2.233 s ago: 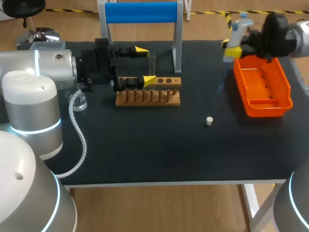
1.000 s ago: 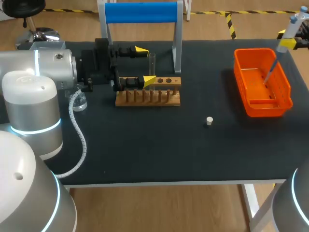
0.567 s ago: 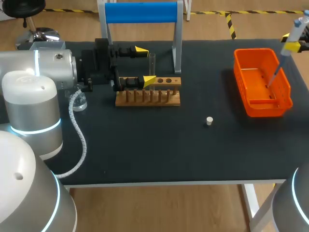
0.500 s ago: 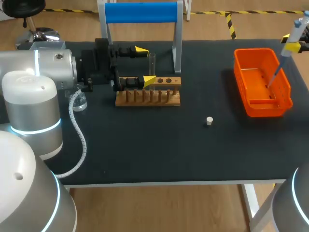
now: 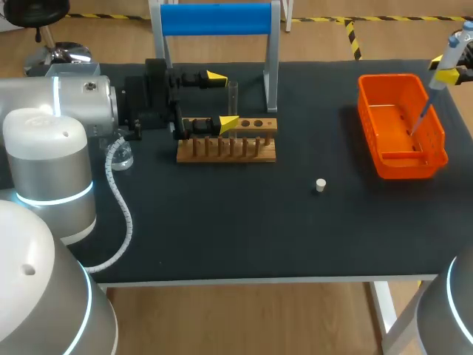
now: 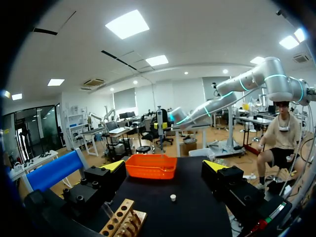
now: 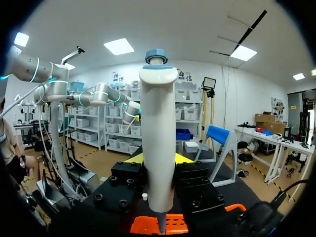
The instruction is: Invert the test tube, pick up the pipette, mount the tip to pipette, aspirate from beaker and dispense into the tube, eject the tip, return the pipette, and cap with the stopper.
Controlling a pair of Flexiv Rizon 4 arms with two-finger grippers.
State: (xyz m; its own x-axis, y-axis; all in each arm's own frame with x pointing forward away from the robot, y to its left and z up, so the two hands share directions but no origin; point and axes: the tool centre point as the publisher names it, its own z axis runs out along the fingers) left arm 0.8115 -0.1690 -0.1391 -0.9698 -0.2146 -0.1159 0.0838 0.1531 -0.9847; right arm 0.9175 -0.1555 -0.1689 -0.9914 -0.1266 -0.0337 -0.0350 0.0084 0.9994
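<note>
A black desk (image 5: 222, 229) carries a blue-topped stand (image 5: 214, 18) at its far edge, a wooden rack (image 5: 227, 148) just in front of that, and an orange bin (image 5: 384, 166) at the right. The head view shows the test tube (image 5: 233, 103), clear and upright in the rack, and the glass beaker (image 5: 120, 157) at the left, partly hidden behind the left arm. It also shows the white stopper (image 5: 320, 185) lying alone on the desk, nearer than the rack and the bin. The left wrist view looks across the rack (image 6: 123, 224) toward the stopper (image 6: 172, 197) and the bin (image 6: 150, 173) beyond. The left gripper (image 5: 222, 98) lies level over the rack's left end with its jaws wide apart. The left wrist view shows this gripper (image 6: 165, 165) holding nothing, and in the head view the tube stands just right of its yellow tips. At the far right edge, the right gripper (image 5: 446, 74) has its jaws closed on the pipette (image 5: 442, 63). The pipette's long axis is tilted, plunger end up and to the far right, with the thin tip (image 5: 419, 118) pointing down into the bin. The right wrist view shows that hold close up. There the pipette (image 7: 158, 148) runs straight up between the right gripper's (image 7: 159, 160) jaws, its narrow end over the bin (image 7: 148, 224).
</note>
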